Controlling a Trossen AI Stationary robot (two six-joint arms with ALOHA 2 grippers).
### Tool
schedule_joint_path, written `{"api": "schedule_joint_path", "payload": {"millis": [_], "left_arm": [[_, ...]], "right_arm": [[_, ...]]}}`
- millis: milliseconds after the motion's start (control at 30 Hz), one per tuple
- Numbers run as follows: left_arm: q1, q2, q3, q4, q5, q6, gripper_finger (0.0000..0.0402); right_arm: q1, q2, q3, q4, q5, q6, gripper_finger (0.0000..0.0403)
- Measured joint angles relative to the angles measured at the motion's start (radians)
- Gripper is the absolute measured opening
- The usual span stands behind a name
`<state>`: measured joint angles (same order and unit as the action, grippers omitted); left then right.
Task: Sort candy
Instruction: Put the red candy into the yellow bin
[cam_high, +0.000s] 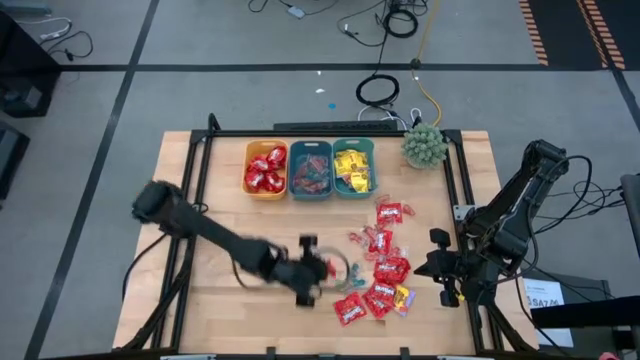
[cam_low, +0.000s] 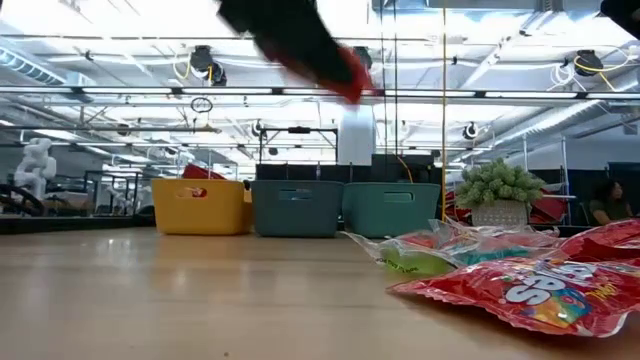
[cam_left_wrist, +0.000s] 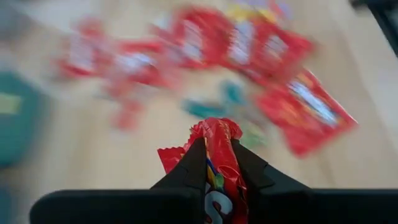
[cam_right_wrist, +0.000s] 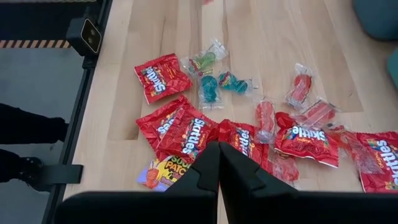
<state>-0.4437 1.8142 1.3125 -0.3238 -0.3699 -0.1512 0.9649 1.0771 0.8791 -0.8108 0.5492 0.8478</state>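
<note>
1. Left gripper (cam_left_wrist: 217, 163) fingers pinch a shiny red packet (cam_left_wrist: 219, 155) above the desk (cam_high: 220, 300).
2. Loose candy (cam_right_wrist: 249, 130) lies scattered nearby.
3. Right gripper (cam_right_wrist: 218, 163) fingers are pressed together.

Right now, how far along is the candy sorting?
Partly done: the orange bin and two teal bins already hold candy. In hand: the left pincer is shut on a red packet. Left: a loose candy pile on the table. The right pincer waits shut.
</note>
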Motion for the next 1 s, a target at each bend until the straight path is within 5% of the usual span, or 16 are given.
{"api": "schedule_joint_path", "payload": {"millis": [367,667,1000], "left_arm": [[0.319,-0.369,-0.043,-0.13,-0.056,0.241,0.0042],[0.669,-0.565,-0.33,0.138,0.258,0.317,0.0042],[1.058,-0.557,-0.509,0.289,0.594,0.403,0.0042]], "right_arm": [[0.0,0.0,0.0,0.015,0.002,0.001,0.0],[-0.001,0.0,0.0,0.023,0.101,0.064,0.0],[-0.004,0.0,0.0,0.019,0.187,0.22,0.0]]}}
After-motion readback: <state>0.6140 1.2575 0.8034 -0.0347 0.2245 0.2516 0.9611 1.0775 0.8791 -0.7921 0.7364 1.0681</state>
